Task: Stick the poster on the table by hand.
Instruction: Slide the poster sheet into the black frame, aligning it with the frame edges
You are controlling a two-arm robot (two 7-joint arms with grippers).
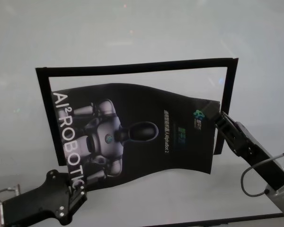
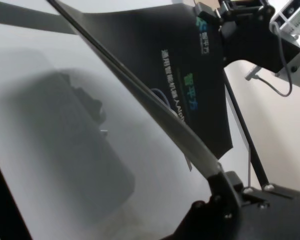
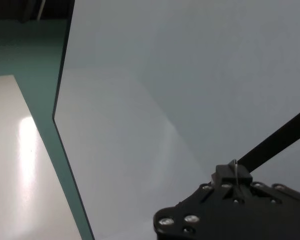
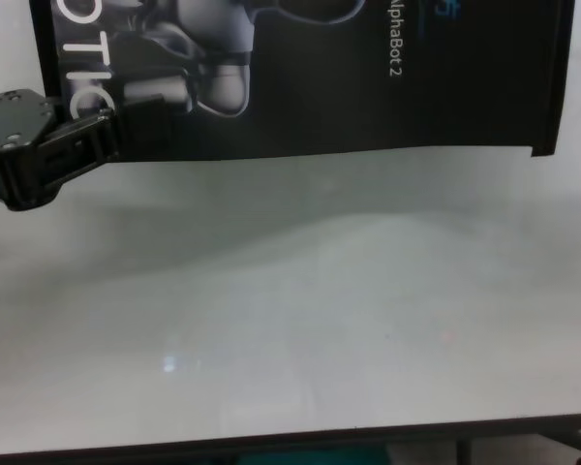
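The left gripper [image 1: 78, 187] is clamped on the near left corner of the poster [image 1: 132, 132], its black fingers pinching the sheet just below the white letters; the chest view shows the same grip [image 4: 111, 131] at the poster's lower left edge. The right gripper [image 1: 219, 117] is closed on the poster's far right corner, beside the small green logo, and in the left wrist view it [image 2: 217, 17] pinches that same corner at the far end of the sheet. Between the two grippers the poster hangs above the counter [image 1: 132, 42], rippled and sagging, with its robot figure and "AlphaBot 2" text facing up. Under and around it a black tape frame [image 1: 137, 67] lies on the white counter; its far and right strips show beyond the poster's edges.
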